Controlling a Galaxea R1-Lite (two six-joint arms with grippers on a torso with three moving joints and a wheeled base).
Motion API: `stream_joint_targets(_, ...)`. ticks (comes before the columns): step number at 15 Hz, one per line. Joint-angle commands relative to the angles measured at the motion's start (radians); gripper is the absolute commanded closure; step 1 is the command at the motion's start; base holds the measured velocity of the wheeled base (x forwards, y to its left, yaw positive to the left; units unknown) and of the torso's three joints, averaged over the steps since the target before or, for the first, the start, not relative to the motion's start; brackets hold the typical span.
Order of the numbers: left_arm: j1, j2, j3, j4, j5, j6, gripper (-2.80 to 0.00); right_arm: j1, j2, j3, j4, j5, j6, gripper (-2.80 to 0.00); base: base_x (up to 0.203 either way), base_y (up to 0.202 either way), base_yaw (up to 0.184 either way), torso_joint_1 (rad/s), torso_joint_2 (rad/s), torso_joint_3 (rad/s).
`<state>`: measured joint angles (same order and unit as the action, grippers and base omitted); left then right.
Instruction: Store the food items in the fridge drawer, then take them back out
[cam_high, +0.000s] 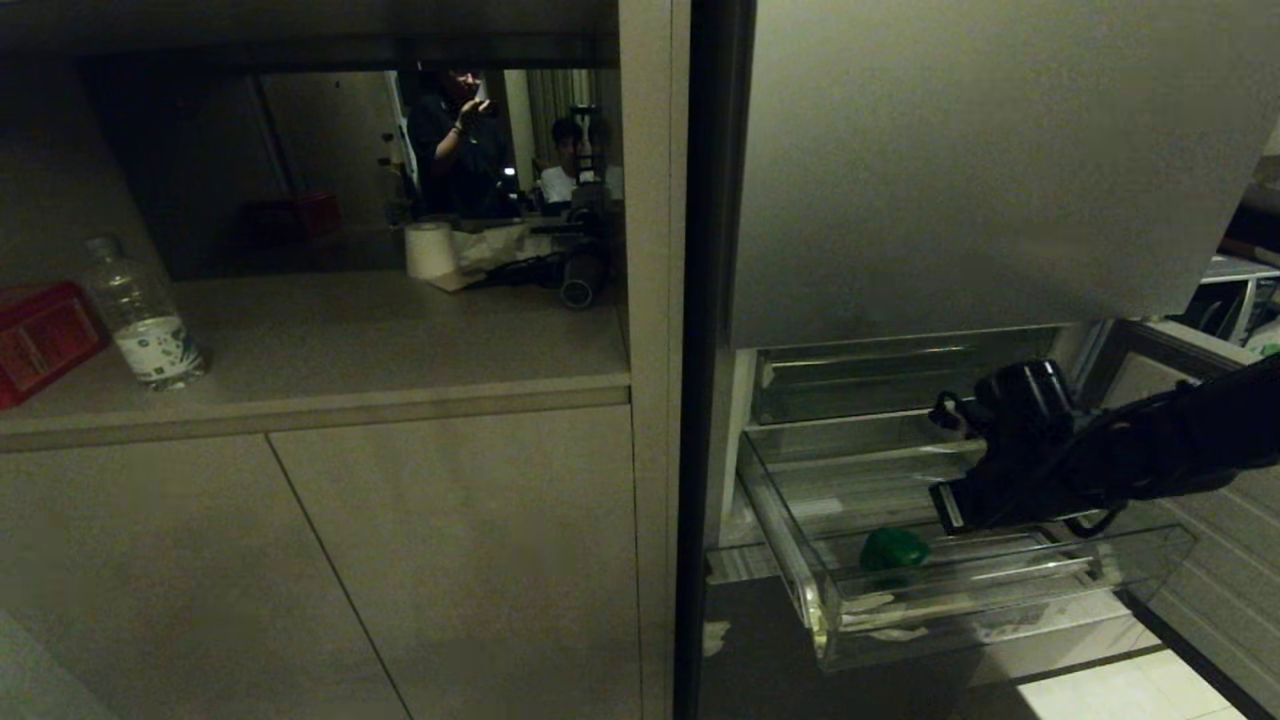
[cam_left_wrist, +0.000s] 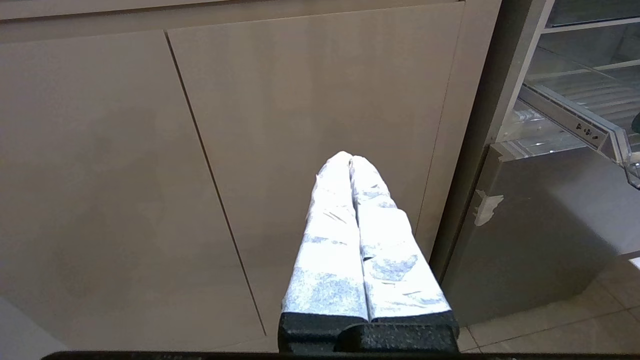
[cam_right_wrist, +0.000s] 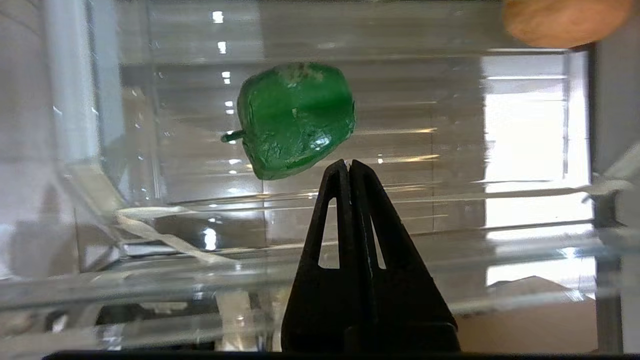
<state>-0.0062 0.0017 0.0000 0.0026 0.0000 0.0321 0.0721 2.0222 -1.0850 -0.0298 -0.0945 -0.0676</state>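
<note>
Closed right hand (cam_right_wrist: 348, 165) — clear ribbed fridge drawer (cam_high: 1000, 610)

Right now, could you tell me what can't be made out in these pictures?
- Right gripper fingers: head view, hidden behind its own wrist.
- Orange-brown item: right wrist view, cut by the top edge; identity unclear.
- Fridge drawer right part: head view, covered by the arm.
- Water bottle label: head view, too small.
</note>
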Motion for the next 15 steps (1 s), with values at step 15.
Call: stream_joint_targets(15, 0.000, 0.001, 0.000, 0.001, 0.000, 0.000, 0.00, 0.008, 0.215, -0.204, 0.049, 0.112, -0.087, -2.80, 0.000, 0.000, 0.000, 0.000, 0.00, 0.000)
